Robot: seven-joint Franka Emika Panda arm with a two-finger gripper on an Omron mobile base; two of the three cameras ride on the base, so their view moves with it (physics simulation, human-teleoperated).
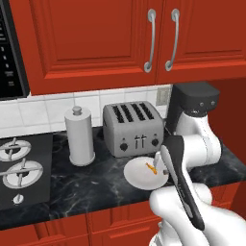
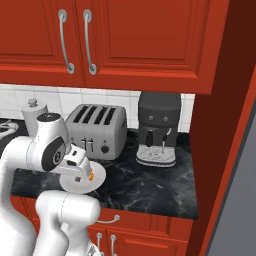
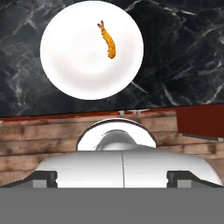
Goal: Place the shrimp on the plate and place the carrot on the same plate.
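— One gripper [image 2: 82,167] hangs just above the plate [image 3: 65,65]; can its fingers be read?

— Yes, they are spread apart.

— And below it?

— The shrimp [image 3: 108,41], small, orange and slightly curved, lies on the round white plate, off its centre. The plate sits on the dark marbled counter [image 1: 91,185], in front of the grey toaster [image 1: 132,127].
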